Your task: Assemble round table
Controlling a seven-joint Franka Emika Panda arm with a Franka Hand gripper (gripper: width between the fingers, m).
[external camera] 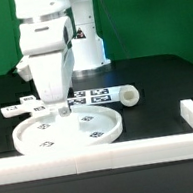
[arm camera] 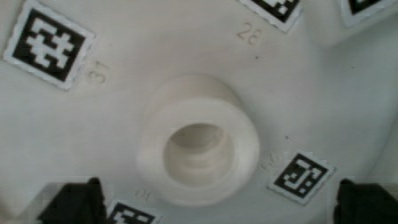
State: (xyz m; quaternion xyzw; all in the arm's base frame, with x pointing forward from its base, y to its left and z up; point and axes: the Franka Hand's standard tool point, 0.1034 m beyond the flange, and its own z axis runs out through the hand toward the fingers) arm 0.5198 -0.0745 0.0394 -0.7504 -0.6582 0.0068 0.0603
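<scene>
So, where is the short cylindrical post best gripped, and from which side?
Around its middle, from above. The short cylindrical post lies on its side on the table beside the round disc, so both curved flanks look open and a grip across them should centre it.

round disc [external camera: 94, 125]: 1 | post [external camera: 126, 96]: 1 | cross foot [external camera: 23, 104]: 1 | marker board [external camera: 94, 94]: 1 | edge rails [external camera: 104, 156]: 3

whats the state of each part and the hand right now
large white rimmed round plastic disc: flat on the table, centre socket empty
short white cylindrical plastic post: lying on its side, unattached
small white cross-shaped plastic foot: flat on the table, unattached
hand: open, empty, over the disc's socket
</scene>
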